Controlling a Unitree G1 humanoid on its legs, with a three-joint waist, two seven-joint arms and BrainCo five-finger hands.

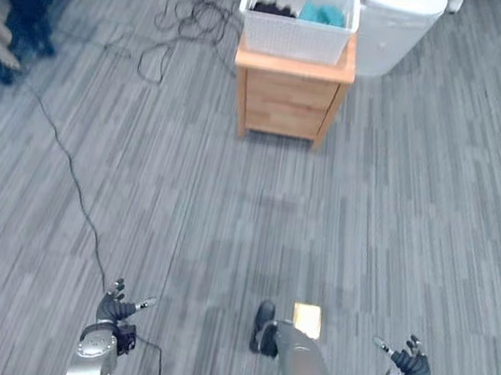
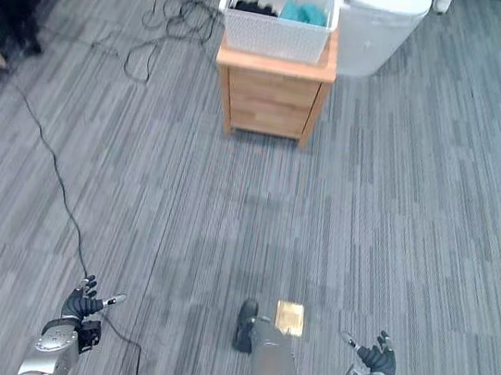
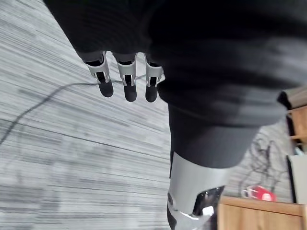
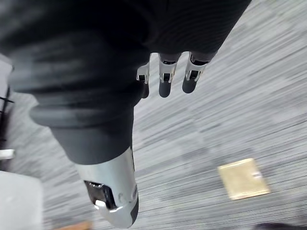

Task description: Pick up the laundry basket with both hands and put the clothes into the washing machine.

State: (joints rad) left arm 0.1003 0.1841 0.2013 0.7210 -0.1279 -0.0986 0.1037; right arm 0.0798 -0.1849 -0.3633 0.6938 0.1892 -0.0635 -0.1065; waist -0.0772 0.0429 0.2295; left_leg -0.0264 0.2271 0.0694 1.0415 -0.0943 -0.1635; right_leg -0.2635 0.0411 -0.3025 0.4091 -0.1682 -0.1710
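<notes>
A white laundry basket [image 1: 298, 28] stands on a small wooden cabinet [image 1: 290, 95] far ahead, at the top centre. Dark clothes [image 1: 274, 8] and a teal garment [image 1: 322, 14] lie inside it. A white washing machine [image 1: 396, 26] stands just right of the cabinet. My left hand [image 1: 118, 307] hangs low at the lower left, well short of the basket, with relaxed fingers [image 3: 125, 81] holding nothing. My right hand [image 1: 411, 361] hangs at the lower right, its fingers [image 4: 164, 78] likewise straight and empty above the floor.
Black cables [image 1: 185, 20] lie tangled on the grey striped floor left of the cabinet, and one cable [image 1: 67, 162] runs toward me. Dark cloth and furniture [image 1: 10, 5] fill the upper left corner. A small tan square [image 1: 308, 319] lies on the floor near me.
</notes>
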